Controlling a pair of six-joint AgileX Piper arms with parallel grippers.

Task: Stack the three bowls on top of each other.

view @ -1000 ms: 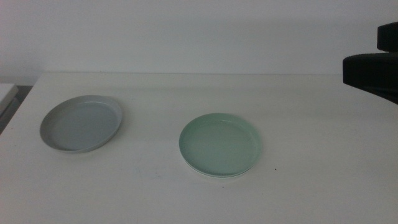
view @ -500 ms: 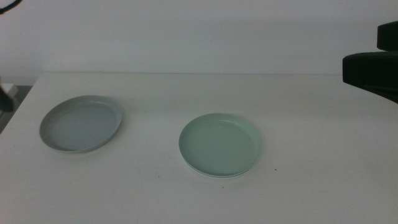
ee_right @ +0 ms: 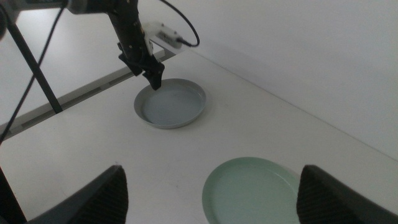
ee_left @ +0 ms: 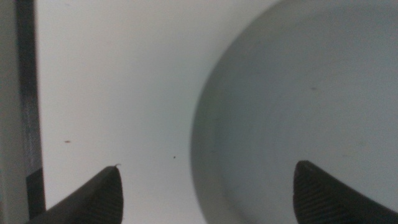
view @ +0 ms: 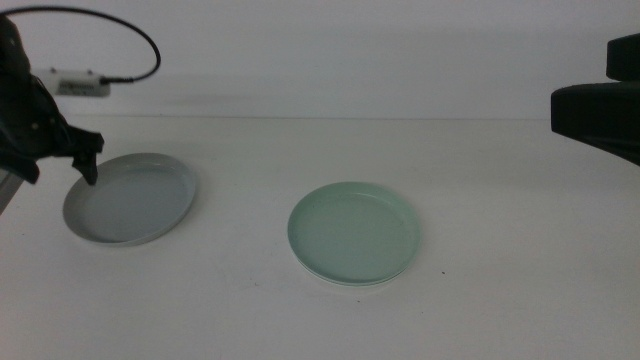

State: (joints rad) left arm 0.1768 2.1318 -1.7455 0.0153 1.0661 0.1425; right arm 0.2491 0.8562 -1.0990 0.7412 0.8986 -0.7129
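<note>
A pale grey-blue bowl (view: 130, 198) (ee_right: 171, 102) lies at the table's left. My left gripper (view: 60, 168) (ee_right: 149, 71) is open and hangs over its far-left rim. In the left wrist view this gripper (ee_left: 207, 167) straddles the rim of the grey-blue bowl (ee_left: 298, 93), one jaw over the table and one over the bowl's inside. The mint green bowl (view: 353, 232) (ee_right: 255, 186) sits mid-table, with a thin white edge (view: 345, 284) showing under its near side. My right gripper (ee_right: 211, 168) is open and held high at the right, far from both bowls.
A black cable and a small white box (view: 75, 85) are mounted on my left arm at its wrist. The table's left edge (view: 12, 190) runs close behind the left gripper. The right arm's dark body (view: 600, 110) juts in at the right side.
The left arm has come in from the left and brought its gripper down to the grey-blue bowl's rim. The bowls and the right arm have not moved.
</note>
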